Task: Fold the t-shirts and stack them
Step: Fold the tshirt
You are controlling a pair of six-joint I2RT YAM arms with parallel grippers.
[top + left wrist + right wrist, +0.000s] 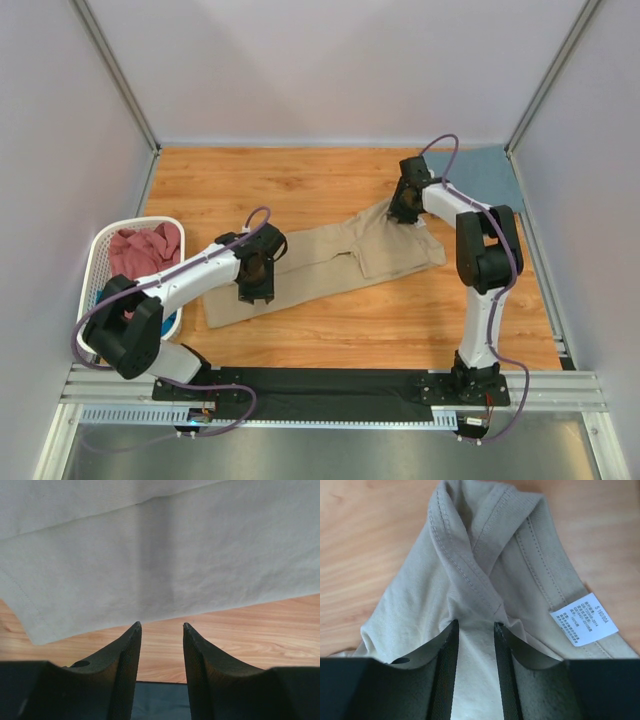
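T-shirt (330, 265) tan, laid out long — collar (470, 535) bunched, white label (583, 618) showing.

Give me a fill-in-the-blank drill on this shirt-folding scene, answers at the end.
1. The tan t-shirt lies on the ___ table.
2. The shirt on top in the white laundry basket is ___.
3. The white neck label lies beside the ___ gripper.
4. The left gripper is ___, holding nothing.
Missing words: wooden, pink, right, open.

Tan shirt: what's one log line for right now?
tan t-shirt: lying on table | left gripper: open, empty, beside shirt edge | right gripper: open at cloth by collar
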